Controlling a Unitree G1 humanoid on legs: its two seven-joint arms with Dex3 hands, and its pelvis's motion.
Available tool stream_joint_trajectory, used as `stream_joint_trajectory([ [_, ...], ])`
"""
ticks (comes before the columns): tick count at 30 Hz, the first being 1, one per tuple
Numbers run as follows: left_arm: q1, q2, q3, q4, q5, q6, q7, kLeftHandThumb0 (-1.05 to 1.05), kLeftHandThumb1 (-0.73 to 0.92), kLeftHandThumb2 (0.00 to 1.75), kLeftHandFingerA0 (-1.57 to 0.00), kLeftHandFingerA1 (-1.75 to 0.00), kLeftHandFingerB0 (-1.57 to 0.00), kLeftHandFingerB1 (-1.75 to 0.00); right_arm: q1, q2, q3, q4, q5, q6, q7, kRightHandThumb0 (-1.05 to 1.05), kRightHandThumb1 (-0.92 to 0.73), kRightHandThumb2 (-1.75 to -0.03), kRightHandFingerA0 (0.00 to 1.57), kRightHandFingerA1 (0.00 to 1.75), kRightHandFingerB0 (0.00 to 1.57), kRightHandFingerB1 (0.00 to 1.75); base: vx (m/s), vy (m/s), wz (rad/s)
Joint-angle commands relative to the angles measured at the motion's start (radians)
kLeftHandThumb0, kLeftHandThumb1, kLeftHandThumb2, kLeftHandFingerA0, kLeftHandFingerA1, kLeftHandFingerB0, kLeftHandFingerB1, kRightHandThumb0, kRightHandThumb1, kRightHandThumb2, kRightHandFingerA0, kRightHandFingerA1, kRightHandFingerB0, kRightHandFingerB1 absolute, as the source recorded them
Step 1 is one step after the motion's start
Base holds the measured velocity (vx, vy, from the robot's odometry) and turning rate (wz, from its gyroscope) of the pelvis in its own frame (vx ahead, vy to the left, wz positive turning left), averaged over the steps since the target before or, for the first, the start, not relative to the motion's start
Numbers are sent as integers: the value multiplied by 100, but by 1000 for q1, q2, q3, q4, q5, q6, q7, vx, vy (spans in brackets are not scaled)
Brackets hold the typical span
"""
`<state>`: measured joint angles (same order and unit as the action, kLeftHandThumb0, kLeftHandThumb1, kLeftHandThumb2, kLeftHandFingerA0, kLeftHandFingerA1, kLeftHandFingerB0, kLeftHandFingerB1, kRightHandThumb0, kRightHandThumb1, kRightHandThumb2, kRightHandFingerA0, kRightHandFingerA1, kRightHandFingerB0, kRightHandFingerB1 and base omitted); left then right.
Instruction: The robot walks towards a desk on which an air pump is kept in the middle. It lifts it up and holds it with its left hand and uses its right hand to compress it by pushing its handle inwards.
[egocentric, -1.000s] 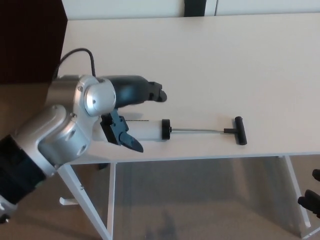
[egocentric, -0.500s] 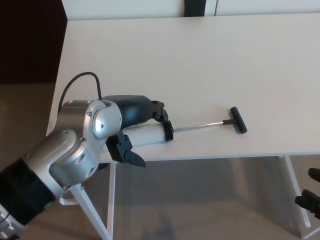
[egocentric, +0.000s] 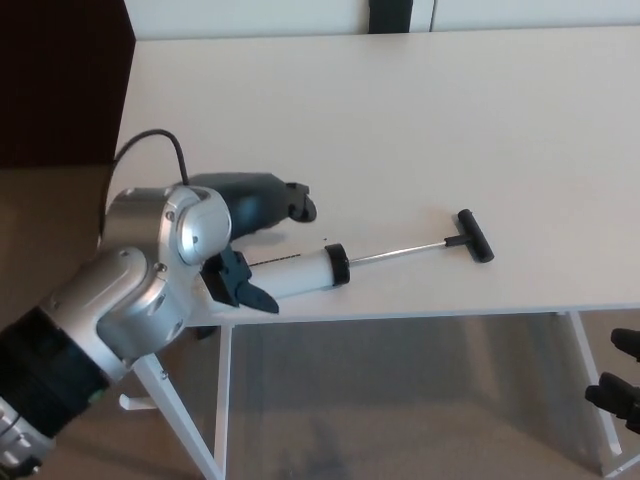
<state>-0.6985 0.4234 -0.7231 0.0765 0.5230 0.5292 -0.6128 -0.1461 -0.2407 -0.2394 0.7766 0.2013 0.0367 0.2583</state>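
Reaching in from the picture's left over the near edge of a white desk (egocentric: 420, 120), with the left hand (egocentric: 255, 235) spread around the rear end of an air pump (egocentric: 300, 272). Upper fingers (egocentric: 298, 200) lifted clear above the pale barrel, thumb (egocentric: 245, 290) below and in front of it, so apart rather than clamped; contact with the barrel's hidden end not possible to tell. Lying on the desk close to the front edge, slightly tilted, black collar (egocentric: 338, 266) at the barrel's right end. Drawn out to the right on a thin metal rod (egocentric: 400, 251), ending in a black T-shaped handle (egocentric: 475, 236) resting on the desktop. Curving up behind the silver forearm (egocentric: 130, 290), 1 black cable (egocentric: 150, 145). Showing only as 2 dark fingertips at the lower right corner, well apart from the pump, the right hand (egocentric: 620, 390); open or closed cannot be told. Visible beneath the desktop, white desk legs (egocentric: 590, 385) and brown floor (egocentric: 400, 400).
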Motion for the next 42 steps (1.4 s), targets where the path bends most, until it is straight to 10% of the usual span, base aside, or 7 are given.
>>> stream_joint_trajectory([
  [1, -30, 2, 42, 61, 53, -64, 59, -47, 38, 64, -30, -46, -18, -35, 2, 1, 6, -13, -3, 28, 2, -19, -55, -56, 72, 55, 45, 41, 0, 0, 0],
  [42, -47, -95, 74, 182, 140, -196, 120, -47, 38, 63, -29, -47, -17, -35, -2, -2, -10, -58, 11, 51, 8, -19, -55, -56, 70, 55, 47, 43, 0, 0, 0],
])
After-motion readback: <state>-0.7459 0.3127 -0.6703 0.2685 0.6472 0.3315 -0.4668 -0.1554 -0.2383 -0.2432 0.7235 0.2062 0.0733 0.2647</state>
